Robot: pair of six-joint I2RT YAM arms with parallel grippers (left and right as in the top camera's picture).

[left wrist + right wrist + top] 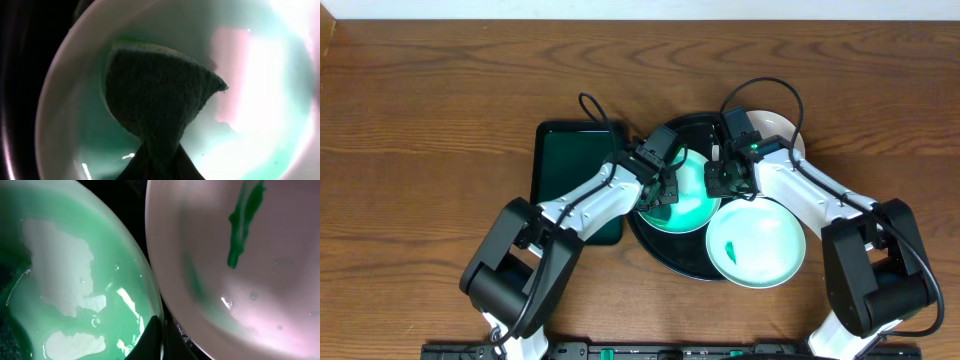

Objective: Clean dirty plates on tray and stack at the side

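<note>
Overhead, my left claw (658, 192) is pinched tight on a dark scouring pad (160, 100), which presses into the mint-filmed middle plate (688, 205) on the black tray (660, 255). My right claw (161, 342) is clamped narrow on that plate's rim. The green-smeared front plate (757, 243) overhangs the tray edge just beside it, and a third plate (780, 126) sits behind my right arm. If my rim pinch slips on the wet glaze, scrubbing could shove this plate into the front one and tip it off. No brand or writing is readable.

Overhead even, sharp; wrist views soft — glare whitens the plate (280, 60)
</note>
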